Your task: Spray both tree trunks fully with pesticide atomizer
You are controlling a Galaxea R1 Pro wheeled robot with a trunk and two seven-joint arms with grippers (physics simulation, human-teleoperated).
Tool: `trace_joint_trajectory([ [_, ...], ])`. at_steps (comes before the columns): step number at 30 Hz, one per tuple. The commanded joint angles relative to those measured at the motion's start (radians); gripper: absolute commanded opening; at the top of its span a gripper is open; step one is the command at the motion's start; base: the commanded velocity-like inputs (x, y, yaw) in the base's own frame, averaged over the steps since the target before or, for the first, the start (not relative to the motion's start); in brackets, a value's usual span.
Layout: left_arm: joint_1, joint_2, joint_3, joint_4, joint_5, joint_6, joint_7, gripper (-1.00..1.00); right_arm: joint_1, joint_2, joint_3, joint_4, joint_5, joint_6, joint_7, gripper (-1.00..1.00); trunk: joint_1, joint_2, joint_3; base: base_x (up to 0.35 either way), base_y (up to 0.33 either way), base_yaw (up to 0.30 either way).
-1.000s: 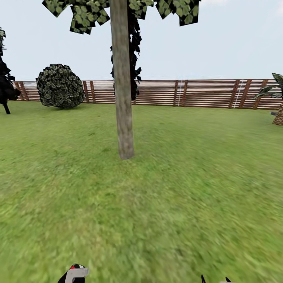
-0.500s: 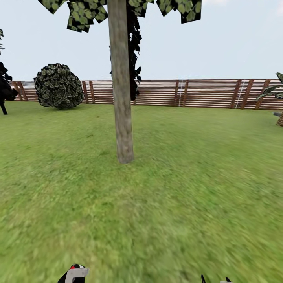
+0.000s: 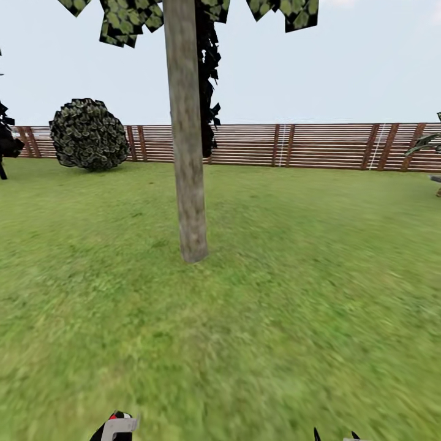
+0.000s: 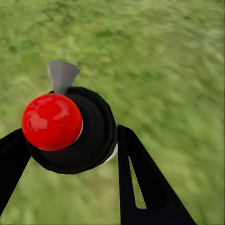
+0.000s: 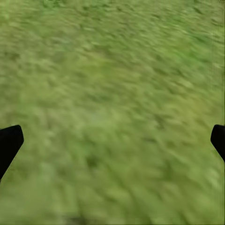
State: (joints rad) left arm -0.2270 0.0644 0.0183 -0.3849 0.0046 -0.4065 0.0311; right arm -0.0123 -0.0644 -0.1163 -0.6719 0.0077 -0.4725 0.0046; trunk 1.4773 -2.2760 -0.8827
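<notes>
tree [image 3: 187, 128] canopy cut off at top edge, lawn [image 3: 275, 318] blurred, atomizer [image 4: 70, 126] body hidden behind its own cap, right gripper [image 5: 112, 140] fingertips cut off at edges

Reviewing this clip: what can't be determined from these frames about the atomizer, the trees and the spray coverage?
- Atomizer: left wrist view shows just its red cap, black collar and grey nozzle; the body sits hidden behind them. Head view cuts it at the bottom edge.
- Tree trunk: pesticide specks would be too small to tell.
- Canopy: cropped by the top edge.
- Second tree: cannot be identified.
- Right gripper: just its fingertips at the frame edges.
</notes>
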Motion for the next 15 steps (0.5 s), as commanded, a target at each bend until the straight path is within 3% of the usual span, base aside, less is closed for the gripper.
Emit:
trace_joint_trajectory([
  [1,0.0,0.0,0.0,0.0,0.0,0.0,0.0,-1.0,0.0,0.0,0.0,0.0,0.0,0.0,0.0,1.0,0.0,0.0,0.0,0.34,0.0,0.0],
  [4,0.0,0.0,0.0,0.0,0.0,0.0,-0.001,-1.0,0.0,0.0,0.0,0.0,0.0,0.0,0.0,1.0,0.0,0.0,0.0,0.34,0.0,0.057],
  [13,0.0,0.0,0.0,0.0,0.0,0.0,-0.001,-1.0,0.0,0.0,0.0,0.0,0.0,0.0,0.0,1.0,0.0,0.0,0.0,0.34,0.0,0.248],
  [15,0.0,0.0,0.0,0.0,0.0,0.0,-0.001,-1.0,0.0,0.0,0.0,0.0,0.0,0.0,0.0,1.0,0.0,0.0,0.0,0.34,0.003,0.072],
])
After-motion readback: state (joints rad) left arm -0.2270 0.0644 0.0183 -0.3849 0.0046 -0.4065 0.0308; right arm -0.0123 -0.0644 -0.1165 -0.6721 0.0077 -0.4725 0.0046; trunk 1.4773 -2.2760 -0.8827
